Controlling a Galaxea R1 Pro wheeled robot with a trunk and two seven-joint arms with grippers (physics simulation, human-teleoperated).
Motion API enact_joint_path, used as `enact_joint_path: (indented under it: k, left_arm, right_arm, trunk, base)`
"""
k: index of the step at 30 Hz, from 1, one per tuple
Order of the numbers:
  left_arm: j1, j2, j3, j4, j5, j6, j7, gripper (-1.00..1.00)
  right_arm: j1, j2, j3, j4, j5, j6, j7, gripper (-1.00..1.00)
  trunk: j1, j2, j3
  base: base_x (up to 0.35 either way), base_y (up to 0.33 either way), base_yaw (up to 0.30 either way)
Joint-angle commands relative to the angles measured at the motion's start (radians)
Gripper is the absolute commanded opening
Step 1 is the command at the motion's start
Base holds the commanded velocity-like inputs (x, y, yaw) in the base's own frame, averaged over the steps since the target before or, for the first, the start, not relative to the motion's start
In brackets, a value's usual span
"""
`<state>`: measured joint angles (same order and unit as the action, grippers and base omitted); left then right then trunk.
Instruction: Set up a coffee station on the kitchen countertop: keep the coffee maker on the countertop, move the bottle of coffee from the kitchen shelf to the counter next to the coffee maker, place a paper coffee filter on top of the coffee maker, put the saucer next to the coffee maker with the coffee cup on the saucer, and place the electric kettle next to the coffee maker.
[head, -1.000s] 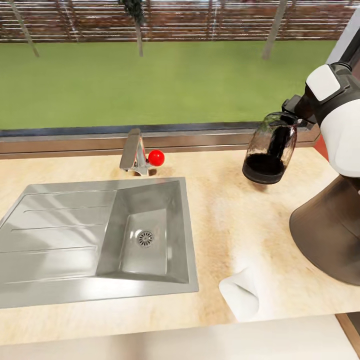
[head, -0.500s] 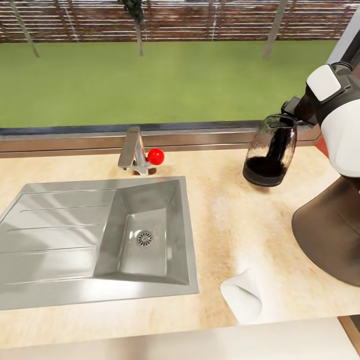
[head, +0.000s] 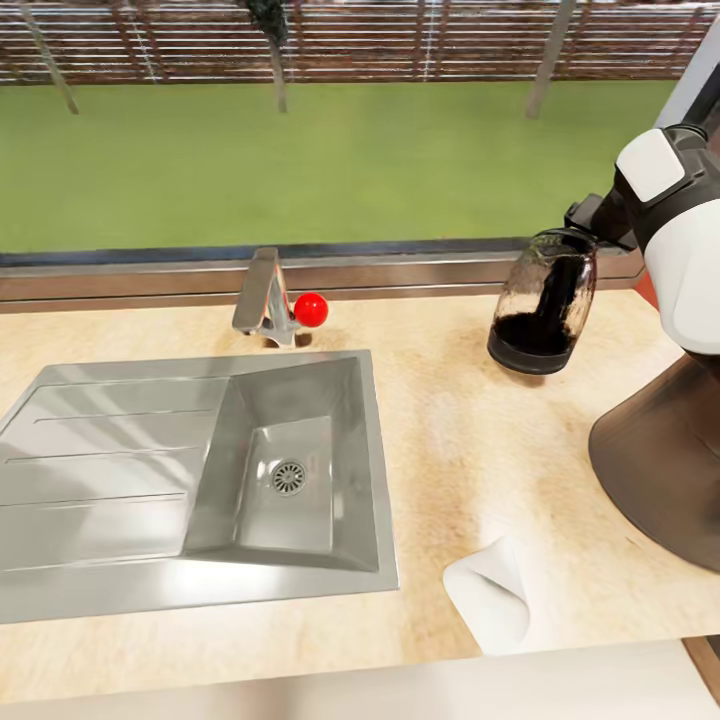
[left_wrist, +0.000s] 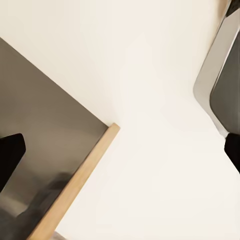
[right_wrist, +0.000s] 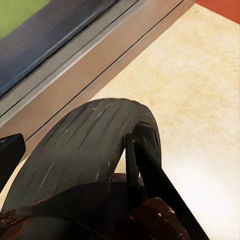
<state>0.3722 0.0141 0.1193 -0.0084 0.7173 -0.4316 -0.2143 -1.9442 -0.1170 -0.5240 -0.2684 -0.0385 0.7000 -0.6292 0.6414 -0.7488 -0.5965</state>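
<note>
Head view: the small clear glass electric kettle (head: 541, 305) with its black base hangs tilted just above the light beige wood-grain surface (head: 450, 440), its black handle in the right gripper (head: 590, 222), whose closure I cannot tell. Beside it stands the charcoal-grey coffee maker (head: 660, 470); the steel sink (head: 190, 480) lies well apart

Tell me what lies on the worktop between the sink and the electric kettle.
In the head view, nothing: bare kitchen countertop separates the sink from the electric kettle.
</note>
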Motion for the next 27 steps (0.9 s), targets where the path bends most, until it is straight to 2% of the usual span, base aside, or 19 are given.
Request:
enact_joint_path:
  k: [1,27]
  left_arm:
    - [0.001,0.000,0.008,-0.001,0.002,0.000,-0.008,1.00]
    - [0.001,0.000,0.008,-0.001,0.002,0.000,-0.008,1.00]
  right_arm:
    - [-0.001,0.000,-0.001,-0.001,-0.004,0.002,-0.004,-1.00]
    - [-0.001,-0.006,-0.001,-0.001,-0.005,0.003,-0.001,-1.00]
  trunk:
    - [0.004,-0.008,-0.004]
    - [0.104,-0.190,-0.085]
  base:
    - [0.000,0.000,0.000]
    - [0.000,0.000,0.000]
